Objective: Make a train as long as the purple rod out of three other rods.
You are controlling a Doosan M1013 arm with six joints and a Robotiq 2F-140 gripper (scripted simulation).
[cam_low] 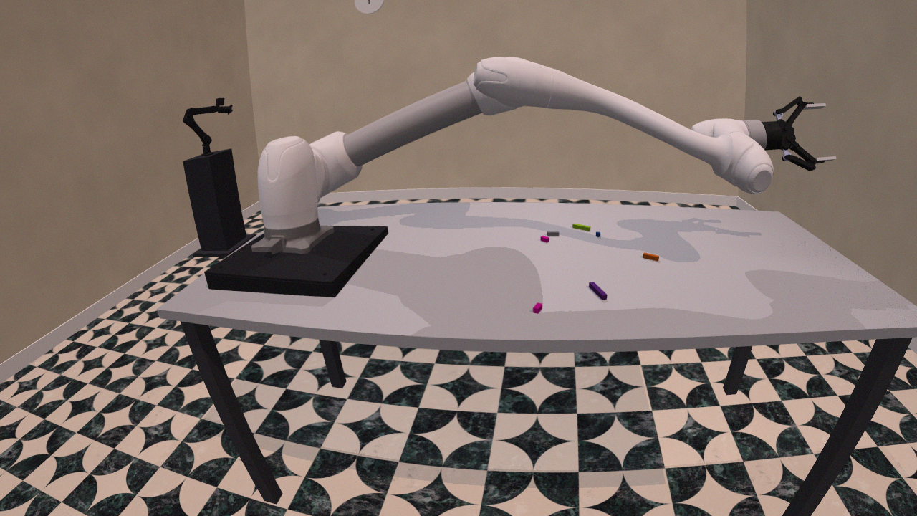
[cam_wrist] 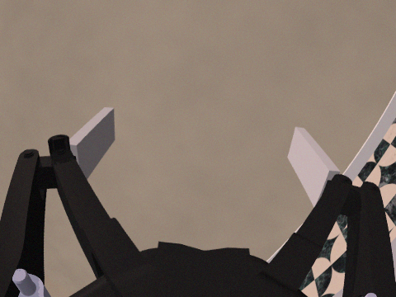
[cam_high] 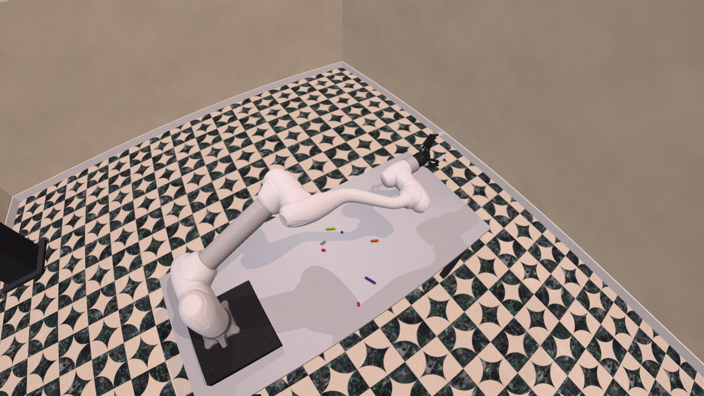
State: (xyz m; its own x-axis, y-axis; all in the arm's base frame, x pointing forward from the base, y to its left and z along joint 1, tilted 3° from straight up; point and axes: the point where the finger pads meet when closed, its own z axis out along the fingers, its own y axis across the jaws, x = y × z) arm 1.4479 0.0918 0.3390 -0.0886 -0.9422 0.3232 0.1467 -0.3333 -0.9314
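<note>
The white arm (cam_low: pixel 410 122) rises from a black base plate (cam_low: pixel 359 256) at the near left corner of the grey bench (cam_low: pixel 769 282) and stretches far over it to the right, ending well above the bench's far right edge. Its hand (cam_low: pixel 809 133) points out toward the beige wall, high off the bench and well apart from every rod. The fingers are spread to their full width with nothing between them; the wrist view shows only wall between the two pale pads, with a strip of chequered floor at the right. The rods lie flat and scattered on the bench, none touching another. The purple rod (cam_low: pixel 597 289) lies toward the near side, slanted, with a magenta rod (cam_low: pixel 537 307) to its left and slightly nearer the bench's front edge, apart from it. Farther back and to the right lies the orange rod (cam_low: pixel 650 256), alone. At the far middle of the bench is a loose cluster: the lime rod (cam_low: pixel 581 226), the small blue rod (cam_low: pixel 597 233) just to its right, the grey rod (cam_low: pixel 552 233) to its left, and a second magenta rod (cam_low: pixel 544 239) beside the grey one, close but not in contact as far as can be seen. No three rods stand end to end in a line. On the floor beyond the bench's left end stands a black pedestal (cam_low: pixel 214 198) carrying a small dark jointed arm (cam_low: pixel 203 118).
</note>
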